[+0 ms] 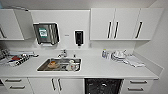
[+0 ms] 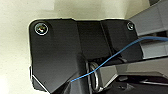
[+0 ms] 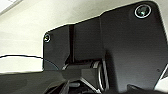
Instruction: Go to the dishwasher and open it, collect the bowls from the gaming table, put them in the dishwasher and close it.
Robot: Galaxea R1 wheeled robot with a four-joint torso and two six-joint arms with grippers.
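The dishwasher (image 1: 103, 86) sits under the white countertop (image 1: 97, 67), right of centre in the head view. It shows as a dark, speckled rectangle between white cabinet fronts. I face it almost straight on from a short distance. The gaming table and its bowls are out of view. Both wrist views look along the robot's own dark plate towards pale surfaces. A thin blue cable (image 2: 112, 58) crosses the left wrist view.
A steel sink (image 1: 45, 65) with dishes in it is set in the counter left of the dishwasher, with a tap (image 1: 63, 53) behind it. White dishes (image 1: 118, 55) and cloths lie on the right, clutter (image 1: 16, 59) on the left. White doors and drawers (image 1: 136, 86) flank the dishwasher, under wall cabinets (image 1: 125, 23).
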